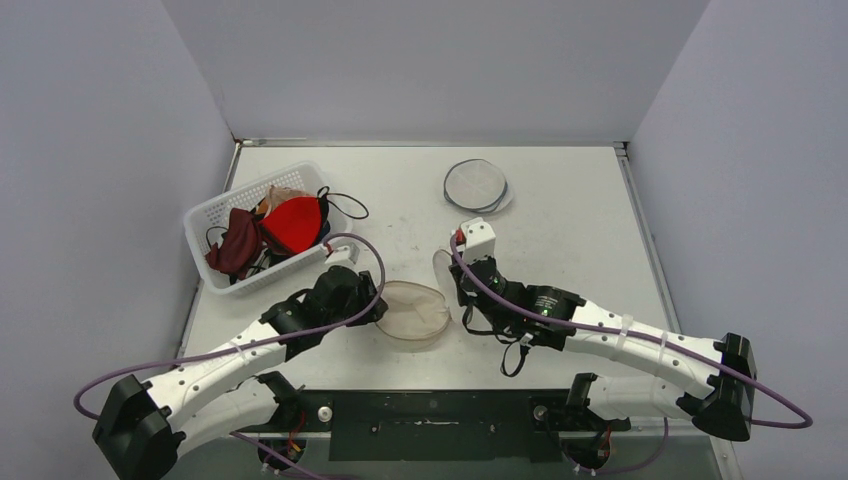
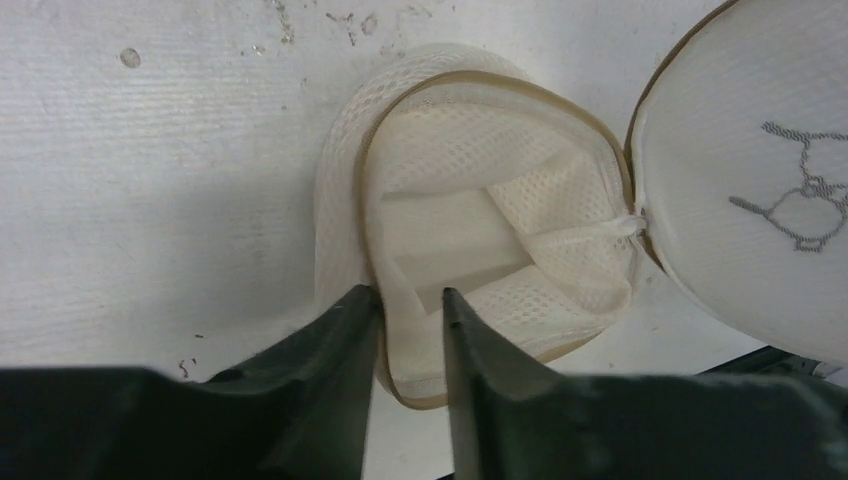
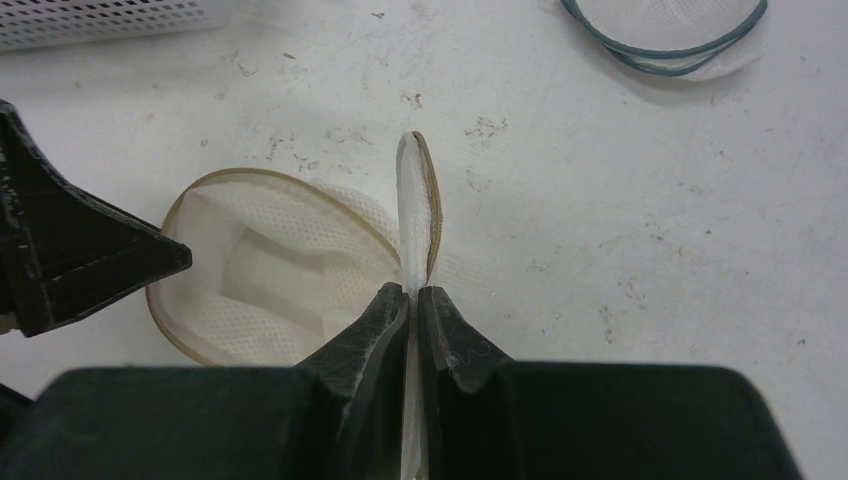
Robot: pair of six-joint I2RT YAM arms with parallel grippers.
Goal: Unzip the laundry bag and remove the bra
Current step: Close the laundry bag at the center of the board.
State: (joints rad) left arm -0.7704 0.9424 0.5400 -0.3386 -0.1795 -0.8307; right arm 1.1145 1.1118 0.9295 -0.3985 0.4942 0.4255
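The round cream mesh laundry bag lies unzipped and open like a clamshell at the table's front centre. Its lower half [image 1: 412, 314] lies flat. Its lid [image 1: 442, 270] stands upright on edge. My left gripper [image 1: 374, 310] is closing on the lower half's near rim [image 2: 400, 260], one finger outside and one inside. My right gripper [image 1: 462, 288] is shut on the lid [image 3: 415, 195] and holds it upright. Inside the lower half [image 3: 270, 270] I see only white mesh and a flat white patch; no bra shows there. A red bra [image 1: 293, 222] lies in the basket.
A white slotted basket [image 1: 213, 213] with red, dark red and beige garments stands at the left. A second round mesh bag with a blue rim [image 1: 477, 185] lies flat at the back centre, also in the right wrist view [image 3: 665, 25]. Grey walls enclose the table.
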